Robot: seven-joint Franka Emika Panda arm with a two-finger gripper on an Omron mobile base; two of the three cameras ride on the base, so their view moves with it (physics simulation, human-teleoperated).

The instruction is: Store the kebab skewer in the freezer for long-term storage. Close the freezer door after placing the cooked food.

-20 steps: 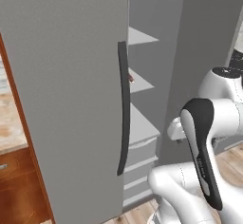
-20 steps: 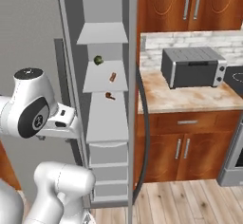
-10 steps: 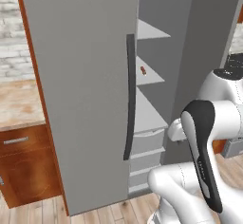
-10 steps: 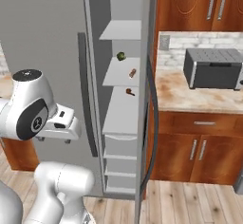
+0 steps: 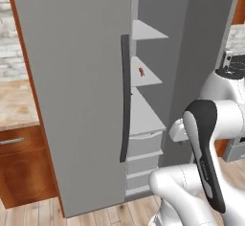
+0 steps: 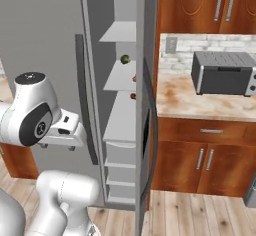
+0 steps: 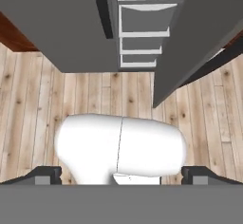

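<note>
The freezer (image 5: 143,119) stands open, with pale shelves above and stacked drawers (image 7: 142,26) below. A tiny reddish kebab skewer (image 5: 141,72) lies on a middle shelf. The freezer door (image 5: 203,52) is swung wide out to the right. In the right base view the freezer door (image 6: 144,70) shows edge-on, with its dark handle (image 6: 153,145) and dispenser panel. My gripper (image 7: 121,175) is open, fingertips (image 7: 45,175) wide apart with nothing between them. It points down at the wooden floor in front of the drawers, well away from the shelves.
The wider grey fridge door (image 5: 72,91) with a long dark handle (image 5: 125,98) is shut on the left. A small green ball (image 6: 125,59) sits on a shelf. A toaster oven (image 6: 222,72) stands on the counter (image 6: 200,107) to the right, over brown cabinets (image 6: 200,157).
The whole picture has shifted in both base views, so the camera has moved with the base. The arm keeps its folded pose and the jaws stay open.
</note>
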